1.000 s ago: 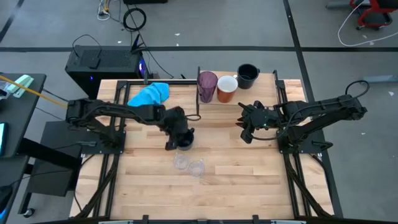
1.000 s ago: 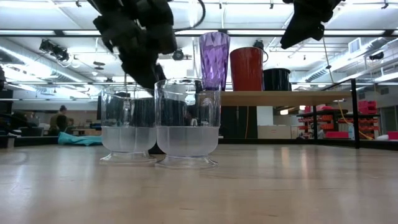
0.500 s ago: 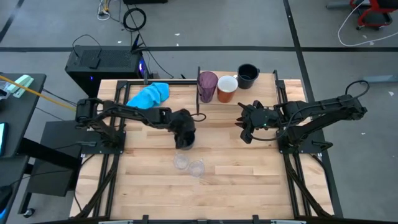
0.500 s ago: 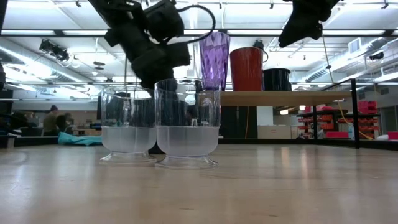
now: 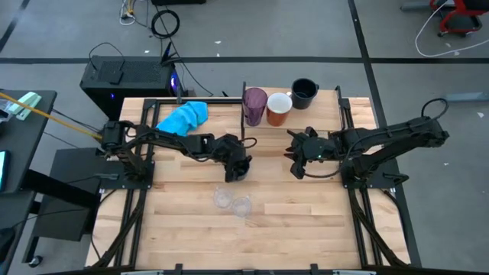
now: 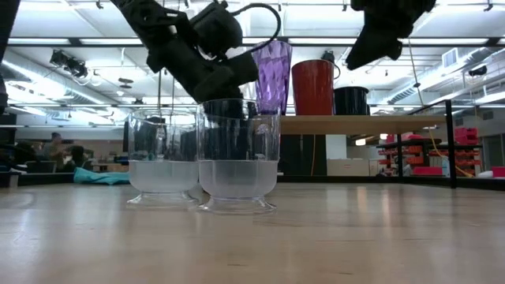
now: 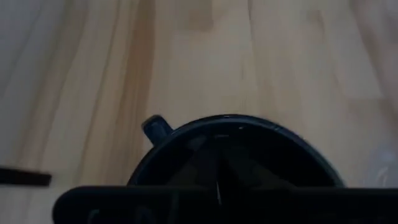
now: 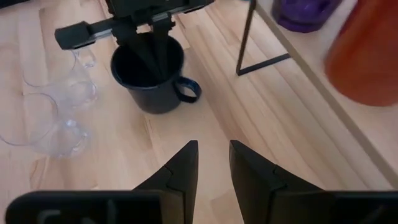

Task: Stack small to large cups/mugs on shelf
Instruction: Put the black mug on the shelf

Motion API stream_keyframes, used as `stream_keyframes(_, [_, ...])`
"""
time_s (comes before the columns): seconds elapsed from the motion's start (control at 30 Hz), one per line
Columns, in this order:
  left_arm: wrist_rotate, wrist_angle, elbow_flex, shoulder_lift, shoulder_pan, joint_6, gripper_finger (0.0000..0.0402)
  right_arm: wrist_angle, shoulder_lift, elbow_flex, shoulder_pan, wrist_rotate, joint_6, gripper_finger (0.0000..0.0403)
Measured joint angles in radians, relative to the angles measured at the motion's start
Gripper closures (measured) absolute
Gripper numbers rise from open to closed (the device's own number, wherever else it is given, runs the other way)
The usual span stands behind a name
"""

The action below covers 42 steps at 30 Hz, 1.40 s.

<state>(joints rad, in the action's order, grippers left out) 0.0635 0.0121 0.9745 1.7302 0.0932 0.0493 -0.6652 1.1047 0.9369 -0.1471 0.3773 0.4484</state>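
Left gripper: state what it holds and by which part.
The left gripper holds a dark navy mug by its rim, one finger inside the cup.

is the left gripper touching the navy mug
Touching. The right wrist view shows the left gripper with its fingers shut on the rim of the navy mug.

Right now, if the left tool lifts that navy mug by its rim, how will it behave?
The navy mug, pinched at one rim wall by the left tool, looks rigid. It may hang tilted, with its handle off to one side. Its glossy wall could slip.
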Motion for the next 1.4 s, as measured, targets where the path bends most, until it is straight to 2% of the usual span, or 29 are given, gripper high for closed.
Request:
stream_keyframes(0.27, [0.001,0.026,0.001,-0.033,-0.035,0.071,0.0377,0.253,0.058,-0.133,0.000,-0.029,-0.083,0.0302])
stream_keyframes(0.47, [0.001,-0.104,0.002,-0.156,-0.048,0.094,0.0391,0.399,0.181,-0.162,0.002,-0.043,-0.129,0.0286])
stream_keyframes(0.63, [0.002,-0.240,0.000,-0.245,-0.048,0.089,0.0395,0.472,0.281,-0.160,0.036,-0.052,-0.183,0.0254])
stream_keyframes(0.73, [0.001,-0.336,-0.001,-0.259,-0.046,0.087,0.0383,0.517,0.331,-0.161,0.069,-0.053,-0.231,0.0233])
stream_keyframes(0.93, [0.000,-0.375,-0.019,-0.258,-0.046,0.086,0.0376,0.634,0.417,-0.161,0.101,-0.056,-0.386,0.0208])
stream_keyframes(1.17, [0.001,-0.381,-0.024,-0.258,-0.051,0.074,0.0393,0.737,0.485,-0.158,0.136,-0.064,-0.517,0.0205])
stream_keyframes(1.4, [0.002,-0.405,-0.025,-0.272,-0.054,0.066,0.0377,0.747,0.526,-0.129,0.207,-0.167,-0.586,0.0205])
